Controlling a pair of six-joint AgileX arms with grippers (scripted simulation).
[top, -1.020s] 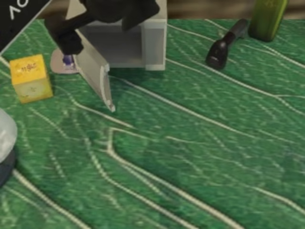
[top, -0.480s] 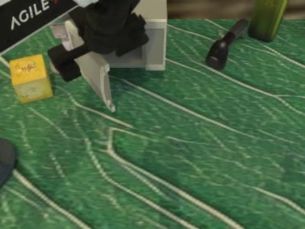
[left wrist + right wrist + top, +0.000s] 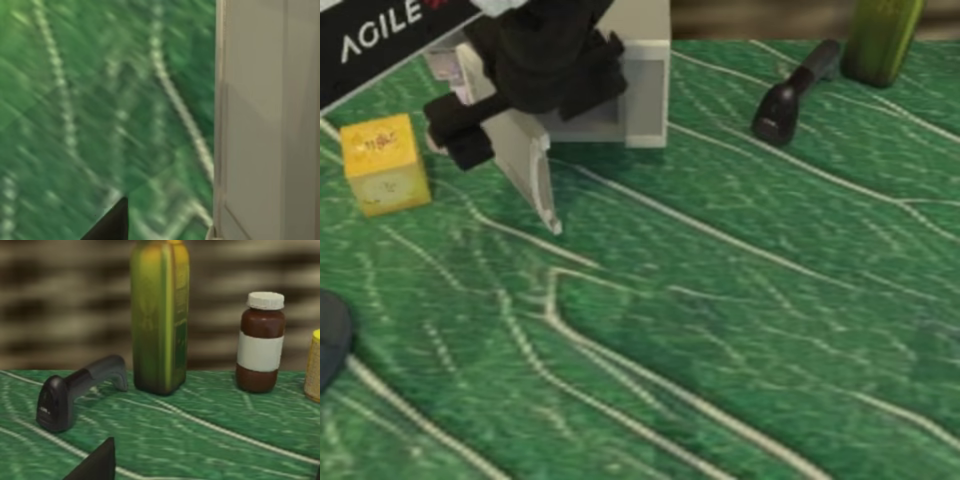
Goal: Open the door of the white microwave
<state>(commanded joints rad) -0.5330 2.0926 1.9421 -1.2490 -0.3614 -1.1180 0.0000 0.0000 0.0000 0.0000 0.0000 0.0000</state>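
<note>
**A:** Top view first: the microwave [image 3: 630,80] sits at the far left of the green worktop [image 3: 740,330], and its door [image 3: 525,165] is swung wide open, free edge pointing out toward the near side, cavity exposed.

**B:** And the left arm?

**A:** Right over it, dark and bulky. The left gripper [image 3: 460,130] sits over the door, one finger on each side of it. Clenched or released? I cannot tell from here.

**B:** Anything else up top?

**A:** A black scanner [image 3: 792,90] and a green bottle [image 3: 882,35] at the far right, well apart from the microwave.

**B:** Left wrist view?

**A:** A white panel of the microwave [image 3: 265,120] fills one side, green worktop beside it, one dark fingertip [image 3: 111,224] at the frame's edge.

**B:** Right wrist view?

**A:** Scanner [image 3: 75,392], bottle [image 3: 160,315] upright, and a brown jar [image 3: 261,342] with a white lid. Just one dark finger [image 3: 97,464] shows, so the right gripper's grip is anyone's guess.
</note>
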